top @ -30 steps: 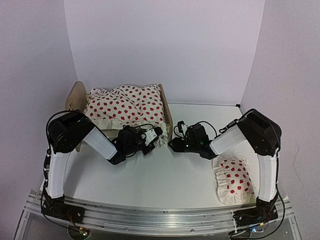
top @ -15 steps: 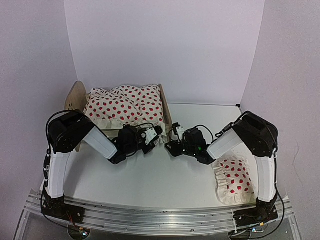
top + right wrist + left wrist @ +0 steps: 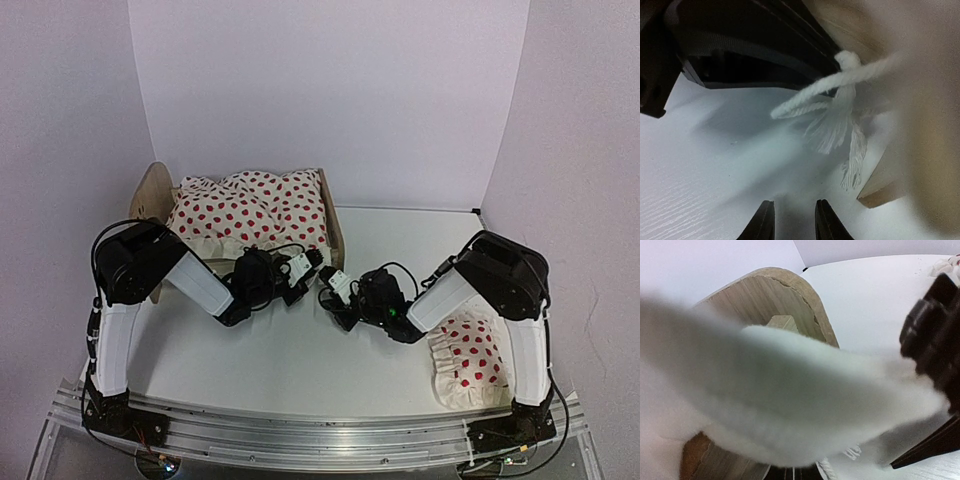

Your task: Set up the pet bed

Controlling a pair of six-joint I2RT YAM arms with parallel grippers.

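on the white table (image 3: 300,370), the pet bed (image 3: 150,195) is seen at the back left, covered by the red-spotted blanket (image 3: 250,210), and the pillow (image 3: 470,365) is seen at the near right. the white cord at the blanket's near right corner is clamped in the clenched left gripper (image 3: 308,268). the right gripper (image 3: 794,220) is held just beside it, its 2 fingers slightly parted around nothing, below a white tassel (image 3: 835,125).

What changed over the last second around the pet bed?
The right gripper swung left and nearer, from beside the pet bed's footboard to in front of it, jaws apart and empty. The left gripper stays shut on the white cord; the pillow has not moved.
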